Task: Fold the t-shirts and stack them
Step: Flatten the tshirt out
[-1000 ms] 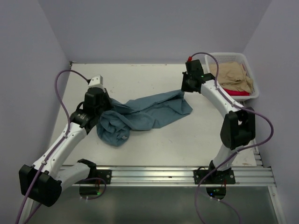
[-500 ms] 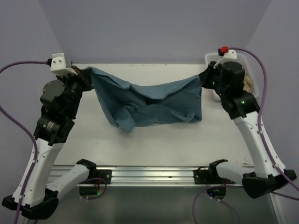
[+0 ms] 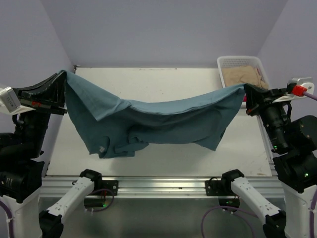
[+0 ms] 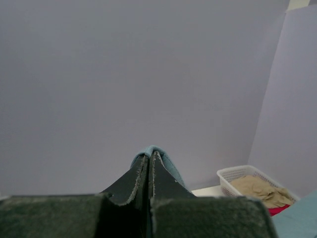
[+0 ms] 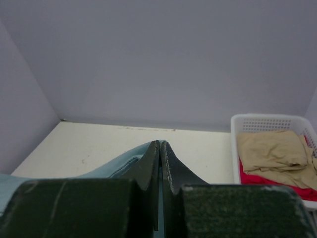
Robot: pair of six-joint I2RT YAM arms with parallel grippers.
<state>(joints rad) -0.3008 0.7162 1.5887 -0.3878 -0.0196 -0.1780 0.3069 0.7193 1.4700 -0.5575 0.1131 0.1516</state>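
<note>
You've got the dusty teal-blue cotton t-shirt [image 3: 163, 116] strung between the arms.
Left gripper [image 3: 60, 88] and right gripper [image 3: 246, 97] each pinch one end, jaws pressed together.

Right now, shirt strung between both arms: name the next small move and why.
Probably keep raising and spreading both arms to draw the teal t-shirt taut and open: the left pincer and right pincer each clamp one end, and it hangs sagging, lower part bunched.

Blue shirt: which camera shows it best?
The top external view: the whole blue shirt hangs stretched between the left gripper and right gripper. Each wrist view shows only a small pinched bit in its shut jaws, plus a corner at the frame's edge.
</note>
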